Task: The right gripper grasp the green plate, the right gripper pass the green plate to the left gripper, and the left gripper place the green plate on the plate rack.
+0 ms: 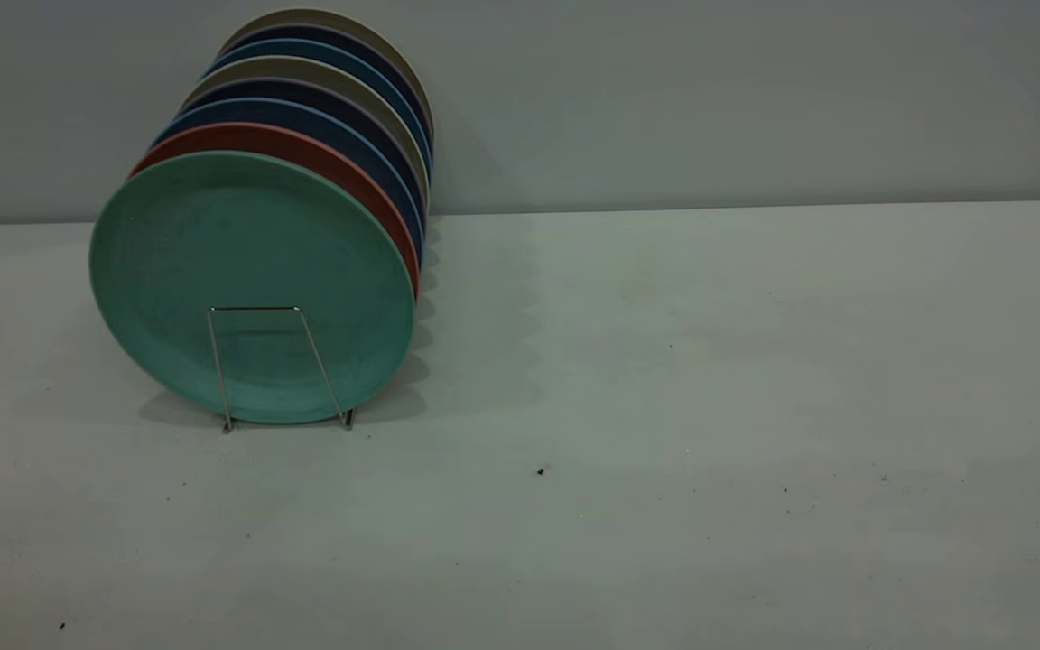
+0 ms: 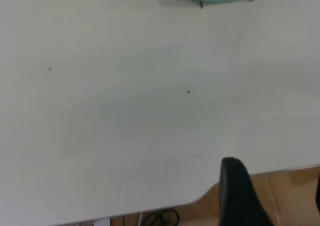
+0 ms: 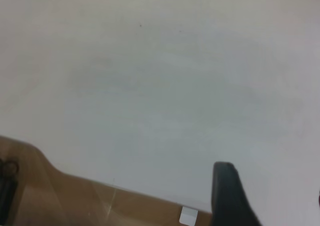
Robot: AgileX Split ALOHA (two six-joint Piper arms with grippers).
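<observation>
Standing upright at the front of the rack (image 1: 278,366), the green plate (image 1: 249,271) faces the exterior camera, its lower half crossed by the front wire loop, whose two feet rest on the bench (image 1: 664,406). Plate sits at the left side of the bench, on the rack, not held by either arm.

Near field: bare pale bench top with a few dark specks, one (image 1: 541,470) toward the middle.

Behind the green plate, packed close in a row running back toward the wall (image 1: 755,90): a salmon-red plate (image 1: 321,153), then dark blue plates (image 1: 303,113) mixed with beige plates (image 1: 330,77). Each shows only its upper rim.

No arm shows in the exterior view.

Left wrist view: one dark finger (image 2: 240,196) of the left gripper (image 2: 275,198) pokes in over the bench's near edge, with brown floor (image 2: 290,186) beyond it. A sliver of the green plate and two rack feet lie at the far side of the bench, well apart from that gripper. A second dark edge shows at the frame border; the jaws look spread, holding nothing.

Right wrist view: one dark finger (image 3: 227,196) of the right gripper (image 3: 272,198) over the bench edge, brown floor (image 3: 75,196) beneath, a small white tag (image 3: 189,216) at the edge. Jaws look spread, nothing between them.
</observation>
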